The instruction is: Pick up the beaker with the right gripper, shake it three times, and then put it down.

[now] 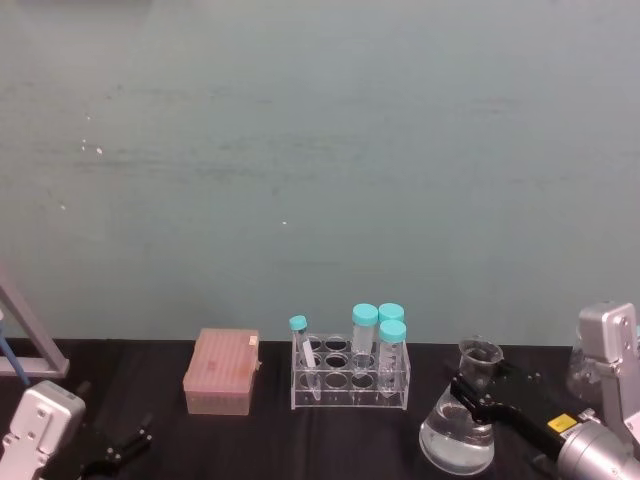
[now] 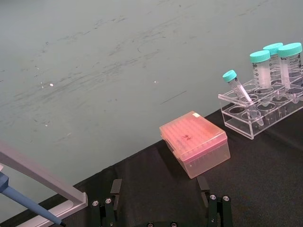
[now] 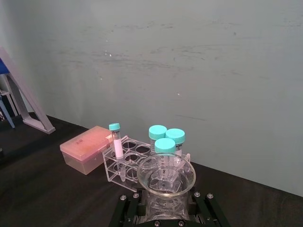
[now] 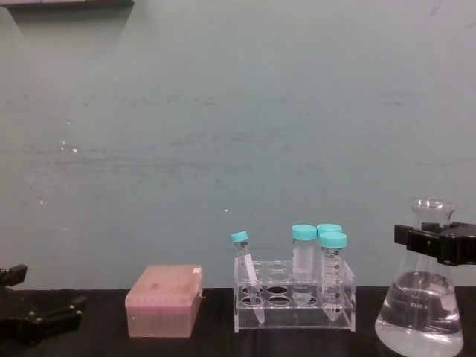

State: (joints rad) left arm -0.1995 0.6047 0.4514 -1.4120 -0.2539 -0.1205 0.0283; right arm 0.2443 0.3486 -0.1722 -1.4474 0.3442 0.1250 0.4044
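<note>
right pincer point(image 1: 472, 385) clasping beaker point(image 1: 457, 440) neck, rack point(image 1: 335, 398) alongside

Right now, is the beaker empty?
No, in the chest view the beaker holds clear liquid that fills its wide lower part.

The beaker point(image 4: 419, 312), a clear conical flask part-filled with clear liquid, stands upright, neck clasped by the right hand point(image 4: 435, 244).
</note>
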